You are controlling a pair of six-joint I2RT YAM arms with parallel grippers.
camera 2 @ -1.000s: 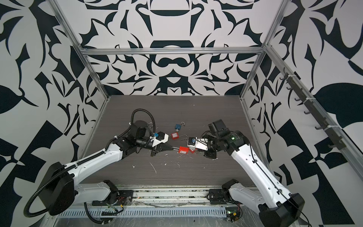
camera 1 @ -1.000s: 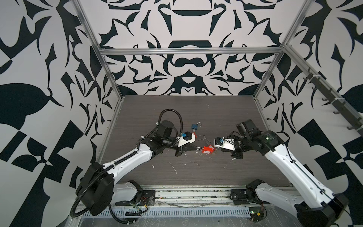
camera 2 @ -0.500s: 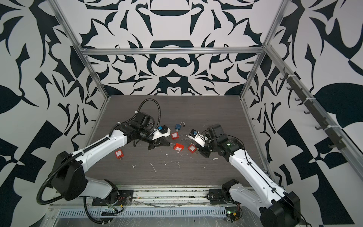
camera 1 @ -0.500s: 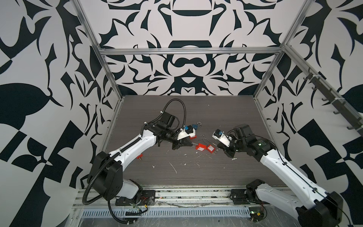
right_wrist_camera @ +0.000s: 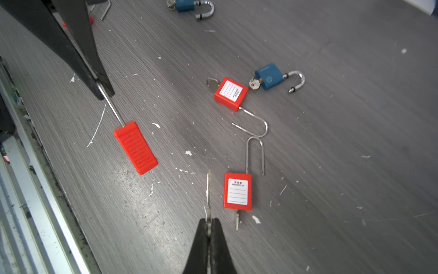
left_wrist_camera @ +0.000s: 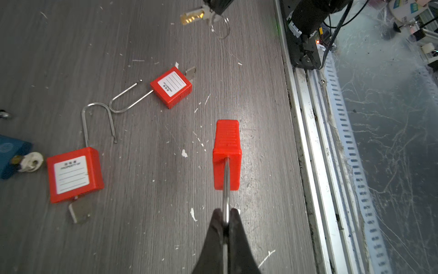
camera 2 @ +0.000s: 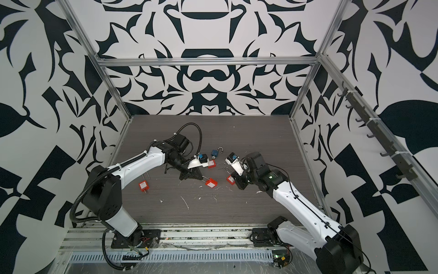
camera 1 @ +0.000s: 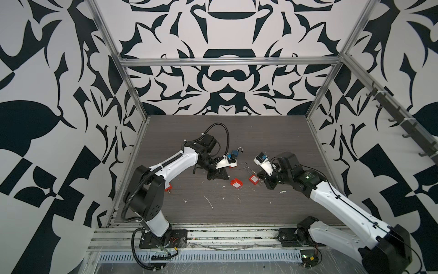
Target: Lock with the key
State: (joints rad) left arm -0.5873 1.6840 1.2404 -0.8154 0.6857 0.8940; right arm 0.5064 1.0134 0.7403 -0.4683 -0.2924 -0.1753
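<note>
Padlock (left_wrist_camera: 227, 154) is held by shackle (left_wrist_camera: 226, 189) in closed left jaws, key (right_wrist_camera: 208, 189) pinched in closed right jaws; key already drawn out of the padlock.

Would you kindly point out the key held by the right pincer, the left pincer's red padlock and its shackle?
key (left_wrist_camera: 190, 18): left wrist view, brass blade.
red padlock (left_wrist_camera: 227, 142): left wrist view, ribbed body.
shackle (left_wrist_camera: 226, 199): left wrist view, bare rod.

A red rectangular plastic padlock (camera 1: 236, 183) sits mid-way across the dark grey wood-grain tabletop (camera 1: 260, 132). The black left gripper (camera 1: 224, 177) is just left of it. Just right are a second red padlock (camera 1: 254, 179) and the right gripper (camera 1: 262, 176). Behind is a blue metal padlock (camera 1: 235, 151).
</note>
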